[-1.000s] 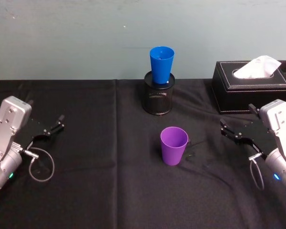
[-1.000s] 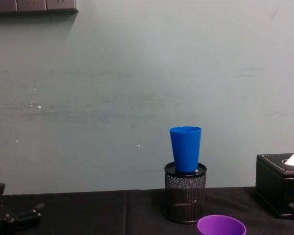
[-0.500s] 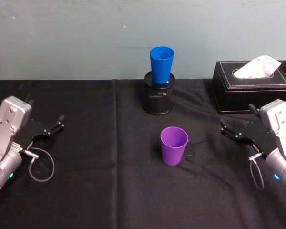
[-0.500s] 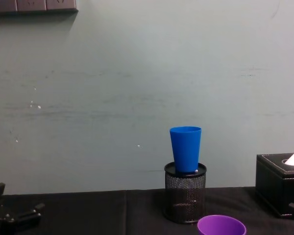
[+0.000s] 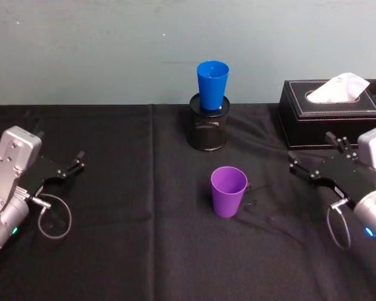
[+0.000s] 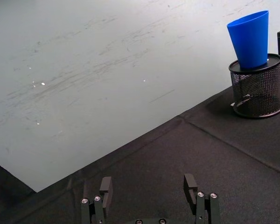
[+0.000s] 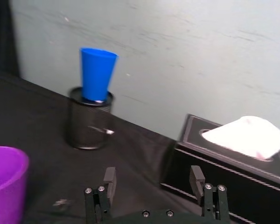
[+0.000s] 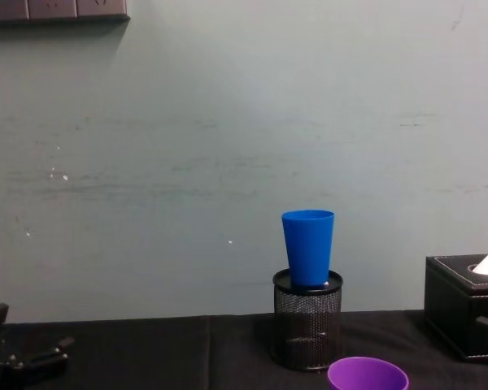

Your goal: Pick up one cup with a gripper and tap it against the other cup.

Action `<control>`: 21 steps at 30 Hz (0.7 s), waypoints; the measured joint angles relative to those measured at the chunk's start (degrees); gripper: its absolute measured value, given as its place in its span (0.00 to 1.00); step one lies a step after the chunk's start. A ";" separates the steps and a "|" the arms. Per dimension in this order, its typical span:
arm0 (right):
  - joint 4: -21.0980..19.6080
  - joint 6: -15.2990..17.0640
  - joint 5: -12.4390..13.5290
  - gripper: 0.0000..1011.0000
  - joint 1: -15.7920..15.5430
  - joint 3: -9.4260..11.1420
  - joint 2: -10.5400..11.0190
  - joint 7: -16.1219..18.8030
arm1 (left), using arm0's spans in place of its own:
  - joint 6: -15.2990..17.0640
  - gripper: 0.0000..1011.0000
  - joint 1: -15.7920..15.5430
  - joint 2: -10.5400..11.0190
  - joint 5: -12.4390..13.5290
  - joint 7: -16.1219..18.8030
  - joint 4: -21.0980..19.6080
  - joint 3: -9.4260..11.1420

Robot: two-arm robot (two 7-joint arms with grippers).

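1. Worktop [image 5: 131, 251]: covered in black cloth and set against a pale wall. It carried every item below.
2. Tissue box [image 5: 338, 119]: black, at the far right, with a white tissue standing out of the top. It was no part of the job, but it stood close behind the right arm.
3. Right gripper [image 7: 152, 179]: low over the worktop at the right edge. Its jaws were spread wide, held nothing, and were turned toward the middle. It looked the likelier arm for the pick-up.
4. Left gripper [image 6: 148, 184]: low at the left edge, its jaws likewise wide apart and empty, and apparently idle.
5. Mesh pot [image 5: 207, 132]: black, at the far middle, serving as a stand.
6. Purple cup [image 5: 229, 194]: upright, mouth up, alone at mid-worktop, well apart from both grippers.
   - Step judged in hand: the reach to this cup.
   - Bring the jaws in level around the mid-wall and close gently, since thin plastic would likely flex.
   - Lift it straight up.
7. Blue cup [image 5: 212, 84]: upright on the pot's flat top, beyond the purple cup. Perched so high, it would probably topple under more than a light tap.
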 joint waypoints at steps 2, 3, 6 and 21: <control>-1.22 -0.77 2.35 0.99 -1.29 0.46 0.72 3.41 | 0.00 0.99 0.00 0.00 0.00 0.00 0.00 0.00; -1.55 -0.98 3.25 0.99 -1.75 0.52 1.01 4.82 | 0.00 0.99 0.00 0.00 0.00 0.00 0.00 0.00; -2.57 -1.49 5.64 0.99 -3.33 0.65 1.88 8.55 | 0.00 0.99 0.00 0.00 0.00 0.00 0.00 0.00; -2.06 -3.46 10.23 0.99 -7.04 -1.77 1.52 23.27 | 0.00 0.99 0.00 0.00 0.00 0.00 0.00 0.00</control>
